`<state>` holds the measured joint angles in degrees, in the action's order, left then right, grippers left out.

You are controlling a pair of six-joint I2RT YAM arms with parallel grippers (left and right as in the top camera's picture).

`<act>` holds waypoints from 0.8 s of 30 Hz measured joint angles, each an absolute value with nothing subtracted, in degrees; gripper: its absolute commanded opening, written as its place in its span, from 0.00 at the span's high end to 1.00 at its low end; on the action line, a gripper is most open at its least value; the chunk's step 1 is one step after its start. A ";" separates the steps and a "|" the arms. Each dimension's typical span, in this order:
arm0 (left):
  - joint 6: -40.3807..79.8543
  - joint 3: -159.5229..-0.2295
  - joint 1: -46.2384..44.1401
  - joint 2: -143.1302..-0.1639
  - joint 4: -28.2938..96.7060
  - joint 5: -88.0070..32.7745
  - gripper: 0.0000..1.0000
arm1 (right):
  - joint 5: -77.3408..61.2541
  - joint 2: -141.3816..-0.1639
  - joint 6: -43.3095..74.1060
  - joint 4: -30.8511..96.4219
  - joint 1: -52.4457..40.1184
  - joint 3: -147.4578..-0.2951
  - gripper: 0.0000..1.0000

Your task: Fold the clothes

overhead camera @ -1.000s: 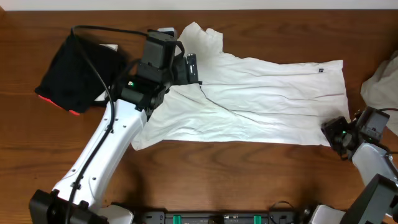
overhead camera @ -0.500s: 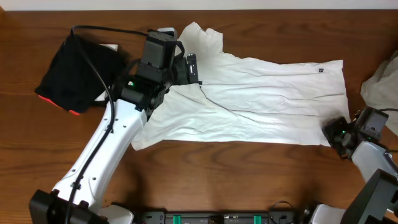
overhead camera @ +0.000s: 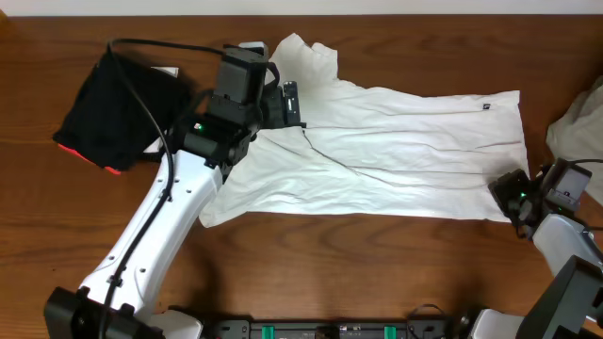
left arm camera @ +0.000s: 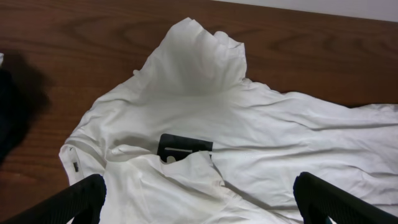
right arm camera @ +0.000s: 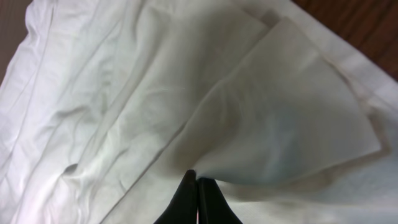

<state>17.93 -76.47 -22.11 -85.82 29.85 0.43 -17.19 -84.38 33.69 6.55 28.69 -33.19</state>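
Gripping T-shirt [right arm camera: 155, 81] corner: right tool [right arm camera: 195, 178], tips together.

Open along the near edge of the bench [overhead camera: 377, 273], between left arm [overhead camera: 155, 235] and right arm [overhead camera: 565, 254]. Blocked across the middle by the spread T-shirt [overhead camera: 415, 151], at far left by a black garment [overhead camera: 108, 113], at far right by a pale cloth [overhead camera: 577, 122].
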 measured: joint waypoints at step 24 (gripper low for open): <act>17.93 -76.47 -22.13 -85.82 29.85 0.43 0.02 | -3.57 -84.79 33.43 -8.78 17.69 -33.76 0.98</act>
<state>17.93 -76.47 -22.13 -85.82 29.85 0.43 -3.57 -84.79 33.43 -8.78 17.69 -33.76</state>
